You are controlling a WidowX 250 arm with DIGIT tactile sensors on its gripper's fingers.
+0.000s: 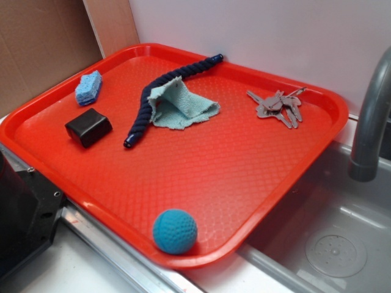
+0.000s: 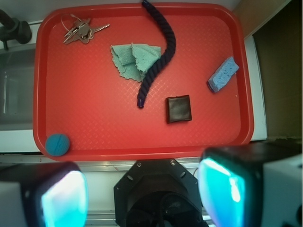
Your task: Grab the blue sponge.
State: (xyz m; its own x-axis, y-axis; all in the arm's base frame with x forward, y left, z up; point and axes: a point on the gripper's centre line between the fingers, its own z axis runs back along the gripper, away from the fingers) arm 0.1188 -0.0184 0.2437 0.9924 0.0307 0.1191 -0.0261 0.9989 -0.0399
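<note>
The blue sponge (image 1: 89,87) is lying flat near one corner of the red tray (image 1: 232,183), close to the rim, with the black box (image 1: 88,127) just beside it and the dark blue rope (image 1: 142,113) a little further in; in the wrist view the sponge (image 2: 223,74) is sitting toward the tray's right edge, angled on a diagonal. It is looking like porous foam with wavy edges — likely very light, soft and squashy, giving under pressure rather than slipping, and not at all fragile. The best hold is probably across its narrow width, pinching the two long sides near the middle, with the jaws turned to match its diagonal. The gripper (image 2: 151,191) is hanging high above the near edge of the tray, well apart from the sponge, its jaws spread wide and holding nothing — only the two blurred pads (image 2: 64,201) are showing at the bottom of the wrist view. The sponge's thickness and underside are hard to judge, and the arm itself is largely cut off in the exterior view.
</note>
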